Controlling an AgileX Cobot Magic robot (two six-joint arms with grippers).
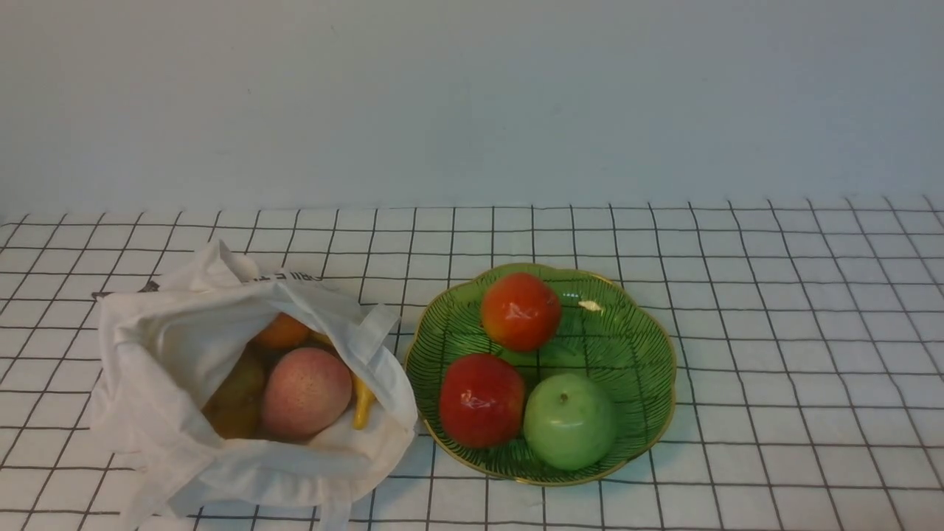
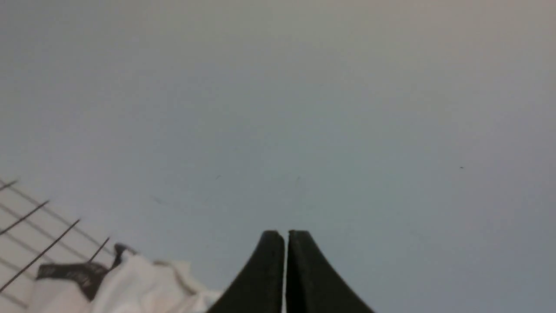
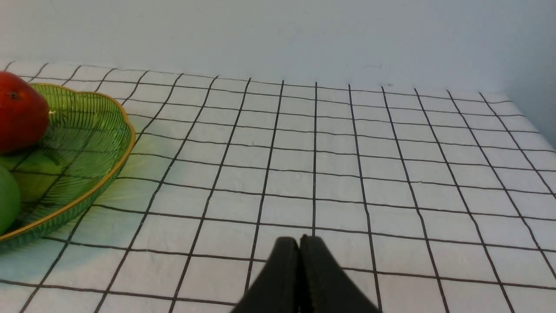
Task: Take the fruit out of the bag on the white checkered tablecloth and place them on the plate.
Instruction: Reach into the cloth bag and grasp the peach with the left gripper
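Bag (image 1: 169, 346) up front holds peach (image 1: 306, 393), orange (image 1: 282, 332) and more, plate (image 1: 634, 346) has three fruits (image 1: 481, 400), left gripper (image 2: 285, 243) and right gripper (image 3: 299, 248) pinched together, empty.

left tool (image 2: 286, 237): jaws closed, empty | right tool (image 3: 299, 242): jaws closed, empty

bag (image 1: 184, 332) slumped open on cloth (image 1: 774, 295), just left of plate (image 1: 641, 346). inside: peach (image 1: 306, 392) in front, orange (image 1: 282, 332) behind, brown fruit (image 1: 236, 398) at its left, banana piece (image 1: 362, 402) at its right. plate green, gold-rimmed, holds far red apple (image 1: 521, 311), near red apple (image 1: 481, 400), green apple (image 1: 569, 420).
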